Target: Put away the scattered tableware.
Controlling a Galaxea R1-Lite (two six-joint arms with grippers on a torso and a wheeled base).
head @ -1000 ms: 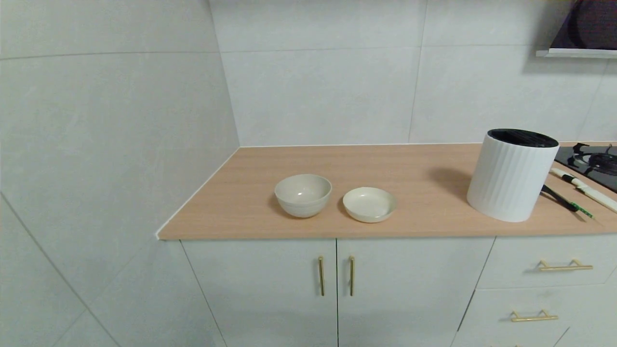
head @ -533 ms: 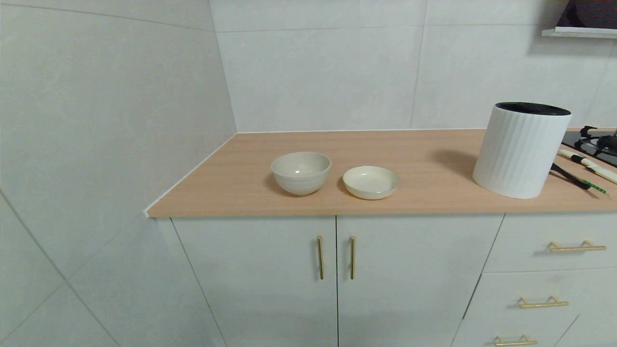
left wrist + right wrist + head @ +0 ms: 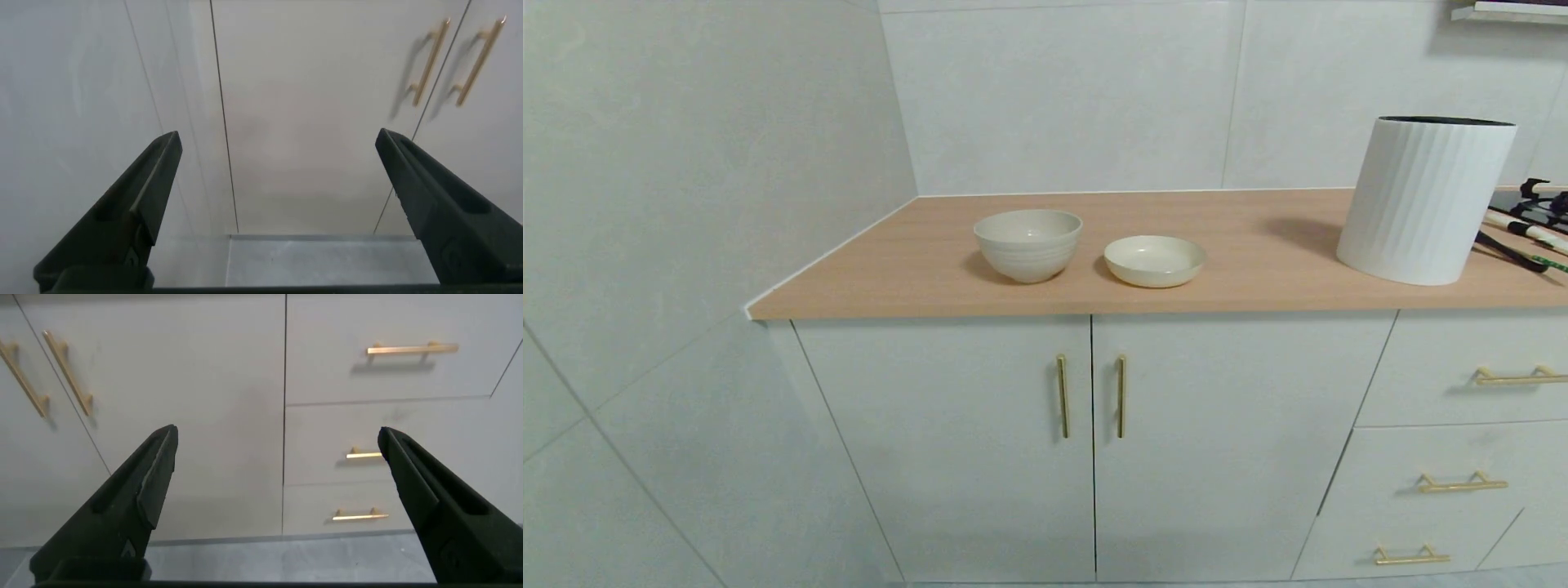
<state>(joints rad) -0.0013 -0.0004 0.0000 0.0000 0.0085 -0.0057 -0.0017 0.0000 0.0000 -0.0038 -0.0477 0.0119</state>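
Bowl (image 3: 1027,243) and shallow dish (image 3: 1154,260) sit just beside each other, apart, on the left half of the tabletop (image 3: 1258,237), fairly near its front edge. A tall white ribbed canister (image 3: 1425,200) stands well right of them. A few utensils (image 3: 1515,245) lie at the far right, beyond it.

Left arm's fingers (image 3: 135,208) are spread wide with nothing between them. Right arm's fingers (image 3: 131,498) are likewise spread and empty. Both hang low in front of the cabinet, well below the tabletop.

Risks, as I judge them:
- Arms must rise past the tabletop's front edge. A tight path could clip that edge or the door handles (image 3: 1063,395).
- The bowl's wall is ridged and rounded, so a pinch on the rim could slip or tip it.
- The dish is low, so fingers coming in flat may push it rather than grip it, possibly into the bowl or off the front edge.
- A right-arm sweep could knock the canister.

View differences:
- Head view carries all the tableware and most of the tabletop.
- Left wrist view gives the floor (image 3: 310,261) at the cabinet's foot and the paired door handles (image 3: 429,61) from low down.
- Right wrist view gives the drawer fronts and their handles (image 3: 411,349) close up.
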